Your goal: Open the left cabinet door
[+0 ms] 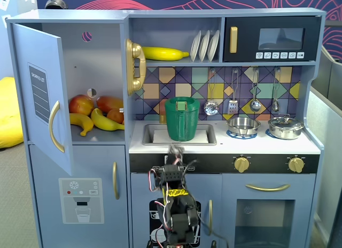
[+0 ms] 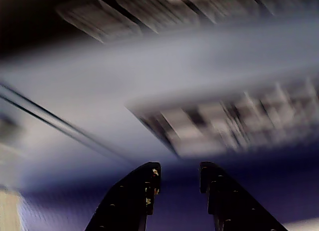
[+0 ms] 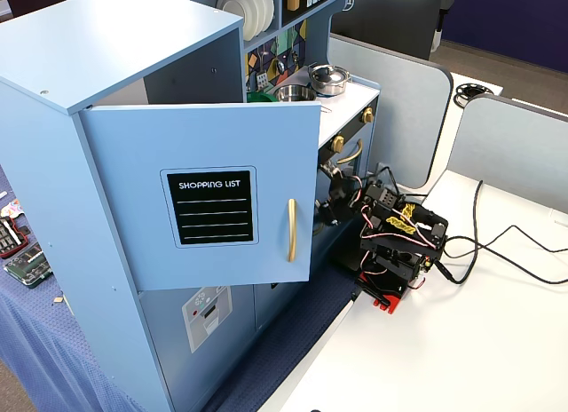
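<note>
The left cabinet door (image 1: 40, 93) is blue-grey with a black "SHOPPING LIST" panel and a gold bar handle (image 1: 55, 128). It stands swung wide open, showing apples and bananas (image 1: 99, 113) on the shelf inside. In a fixed view from the side, the door (image 3: 204, 194) sticks out from the cabinet with its handle (image 3: 290, 229) at the free edge. My gripper (image 1: 175, 150) is folded back low in front of the sink, well apart from the door. The wrist view is blurred. My gripper (image 2: 179, 173) there has its jaws apart with nothing between them.
A green pitcher (image 1: 181, 118) stands in the sink. Below the open door is the dispenser door (image 1: 81, 200). The microwave (image 1: 272, 39) is at the top right, with pots (image 1: 286, 127) on the stove. The arm base and cables (image 3: 497, 248) lie on the white table, by grey partitions (image 3: 390, 83).
</note>
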You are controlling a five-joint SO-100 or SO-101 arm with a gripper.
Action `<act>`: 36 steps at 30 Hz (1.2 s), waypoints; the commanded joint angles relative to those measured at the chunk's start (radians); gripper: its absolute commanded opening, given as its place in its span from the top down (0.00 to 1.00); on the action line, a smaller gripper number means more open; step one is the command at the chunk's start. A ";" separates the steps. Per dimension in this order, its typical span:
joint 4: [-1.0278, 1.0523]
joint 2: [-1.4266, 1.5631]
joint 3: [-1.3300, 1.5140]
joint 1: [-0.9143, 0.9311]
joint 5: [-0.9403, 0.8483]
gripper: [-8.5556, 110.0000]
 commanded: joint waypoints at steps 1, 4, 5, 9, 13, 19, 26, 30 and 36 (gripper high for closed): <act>0.104 0.032 0.075 0.078 0.044 0.93; 0.187 0.066 0.133 0.098 0.046 0.93; 0.229 0.074 0.133 0.087 0.069 0.93; 0.273 0.077 0.133 0.098 0.078 0.93; 0.431 0.077 0.133 0.120 -0.020 0.93; 0.485 0.078 0.133 0.201 -0.199 0.93; 0.499 0.078 0.133 0.209 -0.308 0.92; 0.499 0.078 0.133 0.215 -0.307 0.92; 0.499 0.078 0.133 0.215 -0.307 0.92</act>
